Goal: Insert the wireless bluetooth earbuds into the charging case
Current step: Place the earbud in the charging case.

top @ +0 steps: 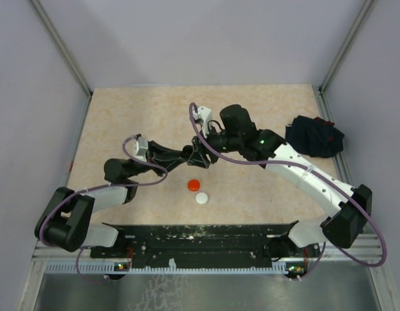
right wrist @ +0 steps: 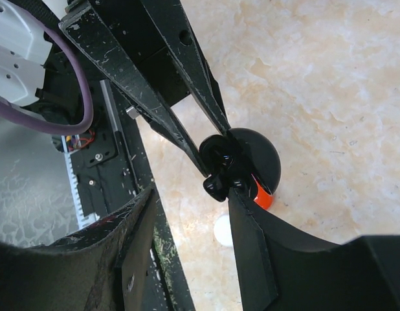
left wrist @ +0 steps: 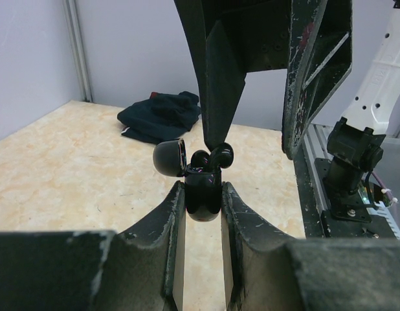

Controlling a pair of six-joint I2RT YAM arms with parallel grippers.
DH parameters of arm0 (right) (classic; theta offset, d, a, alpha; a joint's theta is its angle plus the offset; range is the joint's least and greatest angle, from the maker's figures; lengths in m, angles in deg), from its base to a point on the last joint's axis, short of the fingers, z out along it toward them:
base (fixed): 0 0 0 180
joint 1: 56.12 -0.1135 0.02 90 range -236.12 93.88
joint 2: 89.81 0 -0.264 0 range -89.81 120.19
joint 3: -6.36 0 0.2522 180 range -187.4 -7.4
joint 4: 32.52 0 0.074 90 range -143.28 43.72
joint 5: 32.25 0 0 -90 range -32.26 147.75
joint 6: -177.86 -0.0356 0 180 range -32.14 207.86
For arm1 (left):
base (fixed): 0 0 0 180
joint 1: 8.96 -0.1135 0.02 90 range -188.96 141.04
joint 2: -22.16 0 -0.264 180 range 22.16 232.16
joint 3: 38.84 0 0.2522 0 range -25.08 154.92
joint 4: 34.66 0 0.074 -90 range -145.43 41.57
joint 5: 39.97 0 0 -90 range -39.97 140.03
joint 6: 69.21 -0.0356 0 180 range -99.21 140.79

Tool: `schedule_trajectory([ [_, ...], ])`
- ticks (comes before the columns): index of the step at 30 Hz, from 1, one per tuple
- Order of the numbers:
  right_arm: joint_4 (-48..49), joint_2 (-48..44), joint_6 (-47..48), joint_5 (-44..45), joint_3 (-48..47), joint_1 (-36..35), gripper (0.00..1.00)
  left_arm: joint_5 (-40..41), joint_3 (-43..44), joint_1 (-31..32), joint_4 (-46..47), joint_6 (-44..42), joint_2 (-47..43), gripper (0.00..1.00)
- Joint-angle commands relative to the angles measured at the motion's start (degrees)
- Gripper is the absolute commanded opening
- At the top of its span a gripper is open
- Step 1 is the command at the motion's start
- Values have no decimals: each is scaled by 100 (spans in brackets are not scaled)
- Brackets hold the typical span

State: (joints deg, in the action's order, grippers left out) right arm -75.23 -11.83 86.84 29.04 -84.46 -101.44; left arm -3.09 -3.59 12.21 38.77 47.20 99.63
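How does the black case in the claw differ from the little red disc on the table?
The black charging case is gripped in the air by the left gripper; the red disc lies loose on the table. The case stands open; the disc shows no opening. Both are small and rounded.

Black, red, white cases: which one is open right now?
The black case, clamped in the left gripper with its lid hinged back. The red case and white case lie shut on the table.
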Motion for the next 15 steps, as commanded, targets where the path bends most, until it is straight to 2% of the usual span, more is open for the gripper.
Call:
schedule_trajectory([
  [1,78,0,64,-194,-353,-8,49,21,109,18,988,95,44,0],
  [15,373,114,-330,-794,-393,-16,48,-49,91,28,658,-207,-68,0],
])
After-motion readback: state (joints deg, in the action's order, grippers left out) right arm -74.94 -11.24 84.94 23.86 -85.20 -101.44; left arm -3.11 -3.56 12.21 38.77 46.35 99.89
